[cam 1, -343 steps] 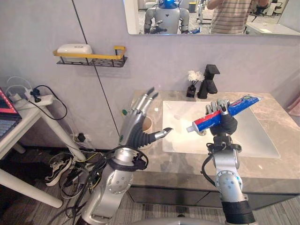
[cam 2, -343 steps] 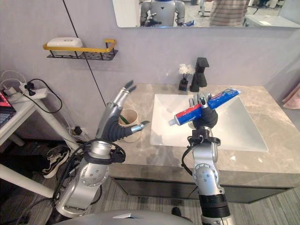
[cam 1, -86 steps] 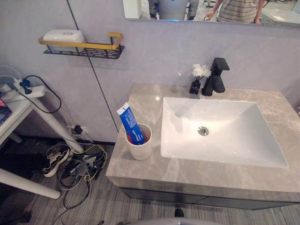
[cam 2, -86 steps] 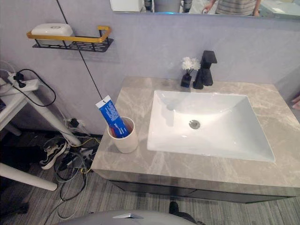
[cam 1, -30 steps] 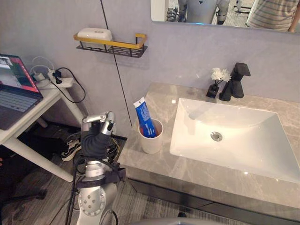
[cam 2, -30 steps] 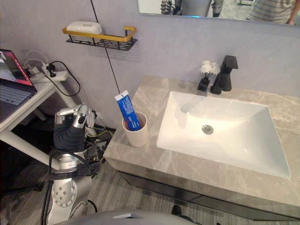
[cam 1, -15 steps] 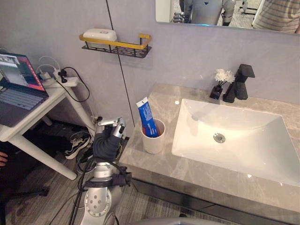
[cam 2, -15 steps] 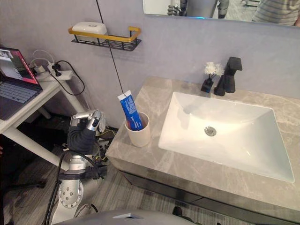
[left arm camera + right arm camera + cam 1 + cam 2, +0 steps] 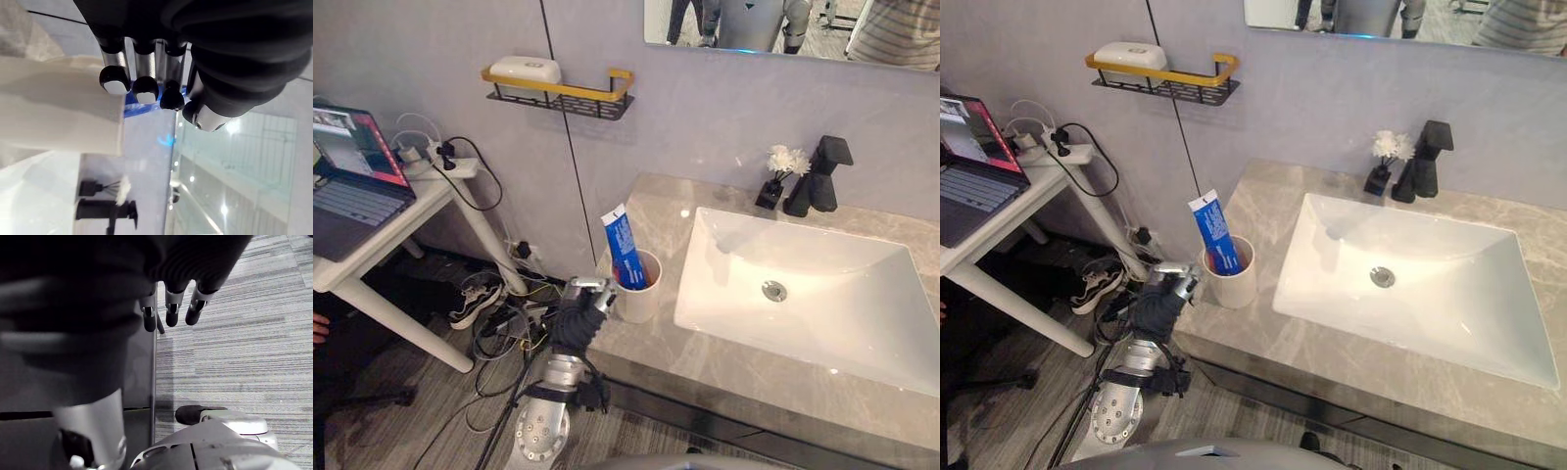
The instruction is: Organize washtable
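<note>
While L hand [image 9: 579, 313], fingers clenched empty, sits by cup [image 9: 639, 299] w/ toothpaste [image 9: 623, 245] at counter [image 9: 651, 345] edge, R hand [image 9: 171, 303] fingers hang loose.

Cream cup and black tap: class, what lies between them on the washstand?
Left eye view: between the cream cup and black tap lie bare grey marble countertop, the white basin's corner, and a small black vase of white flowers.

The left robot hand [image 9: 578, 315] has swung in from the side to just beside the cup [image 9: 639, 302].
</note>
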Available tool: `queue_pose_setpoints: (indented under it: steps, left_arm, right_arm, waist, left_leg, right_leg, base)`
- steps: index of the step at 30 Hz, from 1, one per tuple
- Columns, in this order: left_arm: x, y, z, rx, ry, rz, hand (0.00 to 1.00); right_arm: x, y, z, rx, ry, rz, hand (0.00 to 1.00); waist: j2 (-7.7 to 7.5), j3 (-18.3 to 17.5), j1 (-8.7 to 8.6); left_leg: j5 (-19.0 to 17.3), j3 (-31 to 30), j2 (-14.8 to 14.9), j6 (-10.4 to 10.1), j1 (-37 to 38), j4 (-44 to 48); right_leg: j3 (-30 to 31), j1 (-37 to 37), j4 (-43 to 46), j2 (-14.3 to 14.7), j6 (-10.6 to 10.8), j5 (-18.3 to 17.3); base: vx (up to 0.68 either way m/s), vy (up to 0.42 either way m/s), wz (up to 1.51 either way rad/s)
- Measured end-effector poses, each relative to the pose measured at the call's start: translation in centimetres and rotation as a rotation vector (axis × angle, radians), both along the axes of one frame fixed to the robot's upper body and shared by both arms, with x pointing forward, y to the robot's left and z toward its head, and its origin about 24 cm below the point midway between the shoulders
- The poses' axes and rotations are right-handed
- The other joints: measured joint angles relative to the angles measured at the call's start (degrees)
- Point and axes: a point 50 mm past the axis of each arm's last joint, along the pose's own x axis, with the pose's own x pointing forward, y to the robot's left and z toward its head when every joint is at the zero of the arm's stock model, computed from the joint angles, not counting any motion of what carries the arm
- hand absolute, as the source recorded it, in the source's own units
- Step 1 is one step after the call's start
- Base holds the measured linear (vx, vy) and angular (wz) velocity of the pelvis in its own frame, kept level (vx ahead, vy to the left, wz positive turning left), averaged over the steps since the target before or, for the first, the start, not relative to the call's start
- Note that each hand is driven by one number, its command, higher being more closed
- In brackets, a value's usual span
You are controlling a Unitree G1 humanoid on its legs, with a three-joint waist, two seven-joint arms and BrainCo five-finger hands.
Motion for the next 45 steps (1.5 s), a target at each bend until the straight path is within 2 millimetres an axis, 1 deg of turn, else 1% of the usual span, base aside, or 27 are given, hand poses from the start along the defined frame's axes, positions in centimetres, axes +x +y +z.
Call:
queue_pose_setpoints:
  steps: [1,5,7,8,11,16,18,24,28,30,32,42,45]
  left_arm:
    - [-0.2,-0.5,-0.6,0.022,0.020,-0.039,1.00]
    - [-0.5,-1.1,-1.6,0.045,0.068,-0.091,1.00]
    - [-0.8,-1.4,-2.2,0.060,0.094,-0.119,1.00]
    - [-0.9,-1.6,-2.3,0.062,0.099,-0.138,1.00]
    - [-1.2,-2.0,-2.4,0.068,0.105,-0.175,1.00]
    - [-1.8,-3.0,-4.0,0.083,0.170,-0.236,1.00]
    - [-2.0,-3.2,-4.2,0.085,0.184,-0.252,1.00]
    - [-2.2,-3.7,-4.4,0.089,0.196,-0.290,1.00]
    - [-2.2,-3.9,-4.9,0.103,0.217,-0.305,1.00]
    - [-1.9,-4.0,-5.1,0.116,0.223,-0.310,1.00]
    - [-1.7,-4.0,-4.9,0.119,0.209,-0.313,1.00]
    - [-0.6,-4.1,-4.2,0.129,0.160,-0.312,1.00]
    - [0.0,-4.0,-3.8,0.135,0.134,-0.299,1.00]
  right_arm:
    - [0.0,0.0,0.0,-0.001,0.000,0.001,0.00]
    - [0.2,0.0,0.0,-0.006,-0.001,0.004,0.00]
    - [0.3,0.0,0.0,-0.006,-0.004,0.006,0.00]
    - [0.5,0.0,0.0,-0.006,-0.007,0.008,0.00]
    - [0.6,0.0,0.0,-0.007,-0.010,0.009,0.00]
    - [0.6,0.0,0.0,-0.009,-0.011,0.009,0.00]
    - [0.7,0.0,0.0,-0.010,-0.013,0.009,0.00]
    - [0.8,0.0,0.1,-0.014,-0.016,0.007,0.00]
    - [1.0,-0.1,0.1,-0.016,-0.021,0.007,0.00]
    - [1.3,0.0,0.1,-0.017,-0.026,0.008,0.00]
    - [1.4,-0.1,0.1,-0.019,-0.029,0.006,0.00]
    - [1.5,-0.2,0.1,-0.021,-0.034,-0.002,0.00]
    - [1.5,-0.2,0.2,-0.022,-0.037,-0.004,0.00]
  waist:
    - [-0.02,0.0,-0.05]
    - [-0.25,0.2,-0.38]
    - [-0.35,0.3,-0.84]
    - [-0.60,0.5,-1.12]
    - [-0.59,0.6,-1.41]
    - [-0.53,0.8,-1.56]
    - [-0.51,0.9,-1.63]
    - [-0.37,1.0,-2.11]
    - [0.15,1.5,-2.25]
    - [0.19,1.9,-2.67]
    - [0.28,2.0,-3.00]
    - [0.50,2.1,-3.11]
    - [0.52,2.1,-3.11]
  left_leg:
    - [0.2,0.0,0.0,0.0,0.2,-0.4]
    - [0.6,-0.1,0.0,0.1,0.5,-1.1]
    - [1.0,-0.1,0.0,0.1,0.8,-1.7]
    - [1.0,-0.1,-0.1,0.1,0.8,-1.7]
    - [1.0,-0.1,-0.1,0.0,0.8,-1.7]
    - [1.0,-0.1,0.0,0.0,0.8,-1.7]
    - [1.0,-0.1,0.0,0.0,0.8,-1.8]
    - [1.0,0.1,0.0,0.0,0.9,-2.2]
    - [1.0,0.7,0.1,0.1,1.6,-2.7]
    - [1.0,1.1,0.1,0.1,1.7,-2.8]
    - [1.0,1.3,0.2,0.1,1.7,-2.9]
    - [1.1,2.2,0.3,0.2,1.8,-3.5]
    - [1.1,2.6,0.3,0.2,1.8,-3.6]
  right_leg:
    - [-0.1,0.0,0.0,-0.1,0.0,0.0]
    - [-0.6,0.1,0.0,-0.2,0.0,0.0]
    - [-0.8,0.2,-0.1,-0.3,0.0,0.0]
    - [-0.9,0.2,-0.1,-0.4,0.0,0.0]
    - [-0.9,0.3,-0.3,-0.4,0.1,0.0]
    - [-1.0,0.3,-0.4,-0.4,0.1,0.0]
    - [-1.0,0.2,-0.4,-0.4,0.1,0.0]
    - [-0.4,0.0,-0.4,-0.3,0.1,0.0]
    - [0.3,0.1,-0.4,-0.2,0.1,0.0]
    - [0.4,0.0,-0.4,-0.1,0.1,0.0]
    - [0.6,-0.1,-0.4,-0.1,0.1,0.0]
    - [1.8,-1.2,-0.4,0.1,0.1,0.0]
    - [1.9,-1.4,-0.4,0.1,0.1,0.0]
  base:
    - [0.00,0.000,0.00]
    - [0.00,0.002,0.02]
    - [0.00,0.004,0.04]
    - [-0.01,0.004,0.04]
    - [0.00,0.000,0.00]
    - [0.00,0.000,0.00]
    - [0.00,0.000,0.00]
    - [0.01,0.001,-0.02]
    - [0.01,0.002,-0.10]
    - [0.01,0.001,-0.07]
    - [0.02,-0.001,-0.04]
    - [0.02,-0.001,-0.06]
    - [0.00,0.001,-0.01]
